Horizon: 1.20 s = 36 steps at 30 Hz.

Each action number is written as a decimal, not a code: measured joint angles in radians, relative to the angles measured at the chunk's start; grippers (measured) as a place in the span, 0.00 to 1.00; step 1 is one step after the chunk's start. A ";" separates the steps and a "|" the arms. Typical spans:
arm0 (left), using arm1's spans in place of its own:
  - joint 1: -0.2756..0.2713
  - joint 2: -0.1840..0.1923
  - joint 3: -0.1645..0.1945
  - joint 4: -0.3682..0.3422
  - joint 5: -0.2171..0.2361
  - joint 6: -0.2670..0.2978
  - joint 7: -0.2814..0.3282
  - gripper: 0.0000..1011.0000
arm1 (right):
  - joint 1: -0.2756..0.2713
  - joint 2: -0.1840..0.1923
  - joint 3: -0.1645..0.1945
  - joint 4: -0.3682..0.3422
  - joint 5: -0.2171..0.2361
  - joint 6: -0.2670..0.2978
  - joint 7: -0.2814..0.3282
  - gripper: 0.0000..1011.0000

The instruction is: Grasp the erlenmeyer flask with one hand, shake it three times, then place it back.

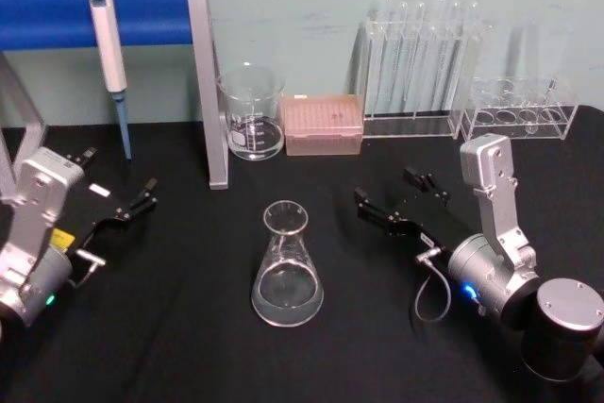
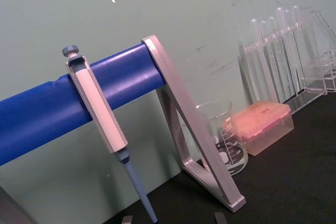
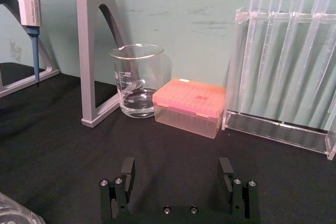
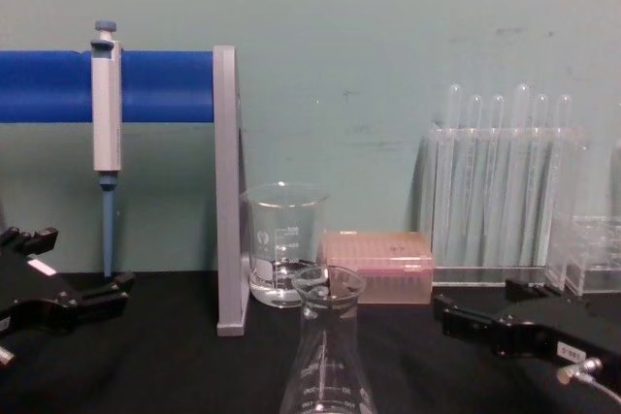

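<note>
The erlenmeyer flask (image 1: 287, 266) is standing upright at the table's (image 1: 170, 346) centre. The right gripper (image 1: 397, 197), fingers spread apart and empty, is seen nearer, the flask lying at eight o'clock from it. The left gripper (image 1: 132, 203) is parked, its fingers also apart.

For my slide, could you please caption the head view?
Erlenmeyer flask stands upright between open left gripper and open right gripper.

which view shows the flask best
The head view: the whole flask stands upright on the table. Chest view shows its neck and upper body, base cut off; right wrist view just a sliver.
</note>
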<state>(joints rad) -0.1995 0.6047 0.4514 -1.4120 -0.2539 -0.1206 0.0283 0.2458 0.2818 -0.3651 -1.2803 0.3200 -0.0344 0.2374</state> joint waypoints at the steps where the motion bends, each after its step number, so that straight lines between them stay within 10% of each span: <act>1: 0.000 0.000 0.000 0.000 0.000 0.000 0.000 0.99 | 0.000 0.000 0.000 0.000 0.000 0.000 0.000 0.99; 36: 0.000 0.000 0.000 0.000 0.000 0.000 0.000 0.99 | 0.000 0.000 0.000 0.000 0.000 0.000 0.000 0.99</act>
<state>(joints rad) -0.1995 0.6047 0.4514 -1.4120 -0.2539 -0.1205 0.0283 0.2459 0.2818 -0.3651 -1.2803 0.3200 -0.0343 0.2374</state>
